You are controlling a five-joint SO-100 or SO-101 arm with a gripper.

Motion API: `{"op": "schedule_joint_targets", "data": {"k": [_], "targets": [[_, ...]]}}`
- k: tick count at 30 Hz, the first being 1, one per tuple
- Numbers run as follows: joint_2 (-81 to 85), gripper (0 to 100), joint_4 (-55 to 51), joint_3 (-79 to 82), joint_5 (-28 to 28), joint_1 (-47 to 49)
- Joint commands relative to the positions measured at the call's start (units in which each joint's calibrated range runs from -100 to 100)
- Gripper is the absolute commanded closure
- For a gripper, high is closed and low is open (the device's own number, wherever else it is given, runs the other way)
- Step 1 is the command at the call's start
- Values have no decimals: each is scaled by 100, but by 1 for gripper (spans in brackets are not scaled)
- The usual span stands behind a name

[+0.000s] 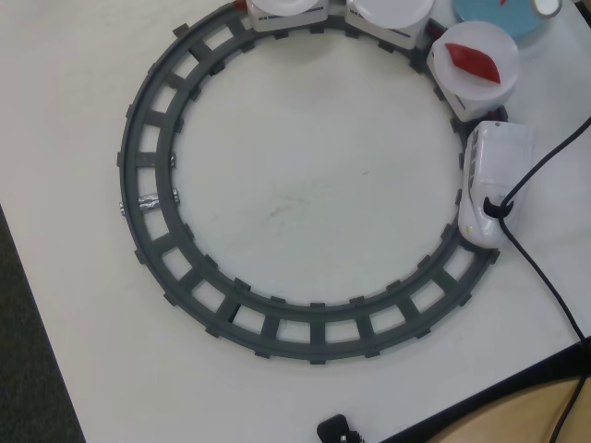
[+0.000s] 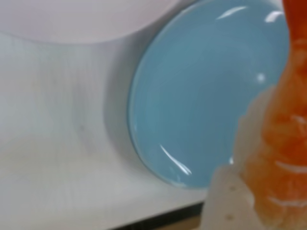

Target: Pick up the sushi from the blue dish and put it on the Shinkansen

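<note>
Shrimp sushi (image 2: 278,158) fills the wrist view's right edge over the blue dish (image 2: 206,96), apparently lifted, though the fingers are unseen so their grasp is unclear; next comes carrying it to a free plate on the Shinkansen (image 1: 494,180).

The middle of the table (image 1: 305,203) inside the dark ring track (image 1: 148,166) lay bare in the overhead view, open to a hand from above. From twelve to three o'clock the track was crowded: the Shinkansen (image 1: 495,180) at three, its white plates (image 1: 476,60) behind it, one bearing a red piece (image 1: 471,61). A black cable (image 1: 545,277) crossed the table toward five o'clock. At one o'clock the blue dish (image 1: 494,18) sat just beside the plates. In the wrist view, an orange shrimp sushi (image 2: 280,139) stood close before the dish's right side.
</note>
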State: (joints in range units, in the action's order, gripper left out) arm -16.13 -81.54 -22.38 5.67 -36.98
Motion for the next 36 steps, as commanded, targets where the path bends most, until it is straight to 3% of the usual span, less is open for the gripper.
{"op": "schedule_joint_targets", "data": {"k": [1, 14, 27, 36], "targets": [[1091, 98, -40, 308, 25, 28], [1826, 98, 935, 1879, 20, 292], [2335, 98, 798, 1906, 20, 459], [2410, 98, 670, 1915, -1, 1198]]}}
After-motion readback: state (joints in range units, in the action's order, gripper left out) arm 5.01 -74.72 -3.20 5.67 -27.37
